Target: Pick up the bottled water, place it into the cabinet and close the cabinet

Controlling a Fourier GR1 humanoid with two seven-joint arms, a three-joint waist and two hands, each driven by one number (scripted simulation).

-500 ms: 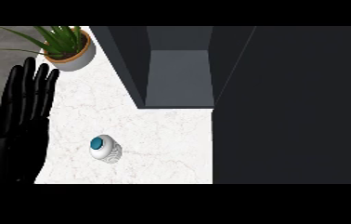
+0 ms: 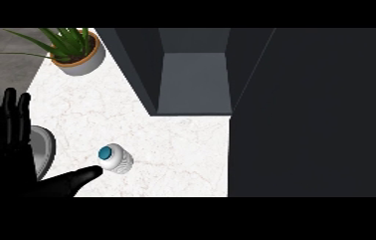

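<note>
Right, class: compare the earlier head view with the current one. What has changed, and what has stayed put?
The left hand has slid down toward the view's lower edge, and its thumb now stretches right, tip just beside the bottled water. Nothing has been grasped. The bottled water, the potted plant and the open cabinet stayed where they were.

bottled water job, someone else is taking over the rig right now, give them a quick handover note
Left hand: open, fingers up, resting at the view's left edge.
Its thumb stretches right, its tip right beside the bottled water.
Bottled water: upright on the counter, not gripped.
Cabinet: open, nothing visible inside.
Potted plant: back left.
Done: nothing.
Left: grasp, place in cabinet, close it.
</note>
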